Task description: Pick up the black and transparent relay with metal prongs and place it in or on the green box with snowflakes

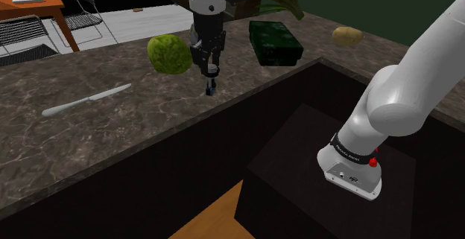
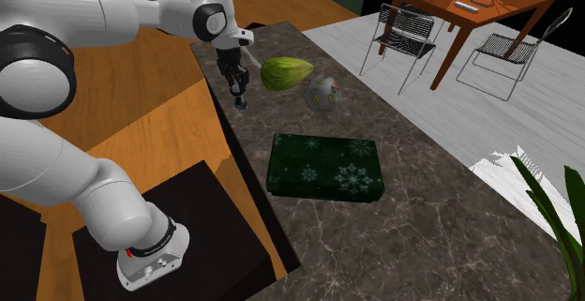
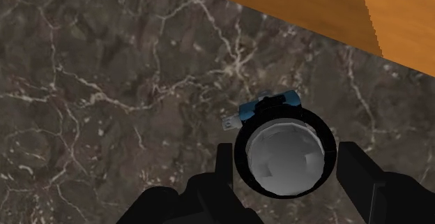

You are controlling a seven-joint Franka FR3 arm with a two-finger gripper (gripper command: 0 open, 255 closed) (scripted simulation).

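Observation:
The relay is a short cylinder with a black ring, a clear-grey body, a blue base and small metal prongs. It stands upright between the black fingers of my gripper, which clasp its upper end. In the shoulder view the gripper hangs over the marble counter with the relay below it, its base at or just above the surface. The green box with snowflakes lies further along the counter, to the shoulder view's right. In the second exterior view the gripper and relay are near the counter's edge, beyond the box.
A lumpy green vegetable lies close beside the gripper. A pale knife lies on the counter to the shoulder view's left, a potato at the far right. A speckled ball sits between vegetable and box. Chairs stand beyond.

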